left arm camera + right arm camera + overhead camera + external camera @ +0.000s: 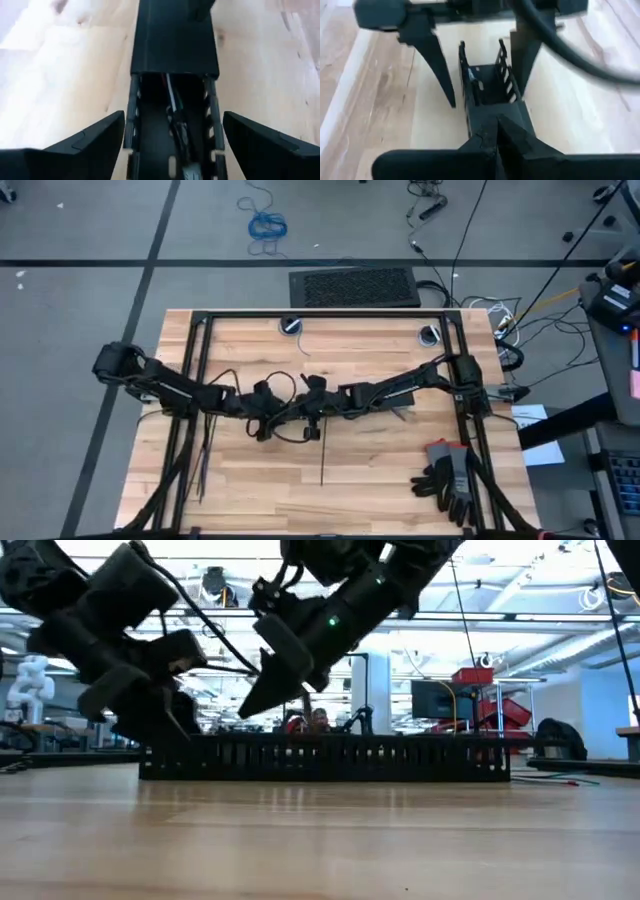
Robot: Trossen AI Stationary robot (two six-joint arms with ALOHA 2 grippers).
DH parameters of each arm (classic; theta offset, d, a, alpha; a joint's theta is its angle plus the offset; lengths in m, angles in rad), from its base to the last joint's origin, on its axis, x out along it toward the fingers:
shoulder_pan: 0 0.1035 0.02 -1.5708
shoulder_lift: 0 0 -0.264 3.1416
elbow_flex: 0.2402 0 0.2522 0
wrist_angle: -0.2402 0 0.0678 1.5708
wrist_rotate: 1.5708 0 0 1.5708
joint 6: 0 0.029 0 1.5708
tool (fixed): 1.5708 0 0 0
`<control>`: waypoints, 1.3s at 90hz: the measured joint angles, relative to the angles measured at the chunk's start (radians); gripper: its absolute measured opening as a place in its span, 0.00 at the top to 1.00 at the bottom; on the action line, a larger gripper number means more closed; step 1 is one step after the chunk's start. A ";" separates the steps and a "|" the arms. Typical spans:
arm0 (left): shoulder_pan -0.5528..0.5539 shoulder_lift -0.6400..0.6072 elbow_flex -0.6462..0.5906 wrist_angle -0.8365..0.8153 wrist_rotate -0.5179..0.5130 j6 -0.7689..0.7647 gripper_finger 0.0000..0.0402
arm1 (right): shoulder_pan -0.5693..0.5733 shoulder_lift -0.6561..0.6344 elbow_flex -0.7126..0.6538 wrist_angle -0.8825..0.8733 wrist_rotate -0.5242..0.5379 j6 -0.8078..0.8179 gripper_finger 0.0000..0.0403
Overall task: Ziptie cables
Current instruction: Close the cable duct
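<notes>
Here, both arms meet over the middle of the wooden table [390, 470]. The left gripper [172, 132] stands spread wide, its fingers [90, 142] straddling a slotted black cable duct [175, 45] without touching it. The cables [176, 117] lie inside that duct, between the fingers, as thin pale and dark wires. The right gripper [496, 137] faces the left one and is pinched together on the duct's lid at its near end. A ziptie [321, 455] lies on the table just beside the grippers. Grey gloves [447, 470] rest well apart.
</notes>
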 joint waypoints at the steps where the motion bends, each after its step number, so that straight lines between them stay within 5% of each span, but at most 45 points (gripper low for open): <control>1: -0.004 -0.001 -0.005 0.012 -0.007 -0.001 0.17 | 0.000 0.000 -0.005 0.007 0.000 0.004 1.00; 20: -0.050 0.021 -0.076 0.215 -0.121 -0.001 0.17 | 0.000 0.001 -0.045 0.116 -0.001 0.040 1.00; 73: -0.053 0.166 -0.078 0.345 -0.135 -0.003 0.17 | -0.024 0.000 -0.053 0.058 -0.008 0.048 1.00; 117: -0.054 0.281 -0.076 0.426 -0.129 0.019 0.31 | -0.025 0.008 -0.066 0.153 -0.034 0.058 1.00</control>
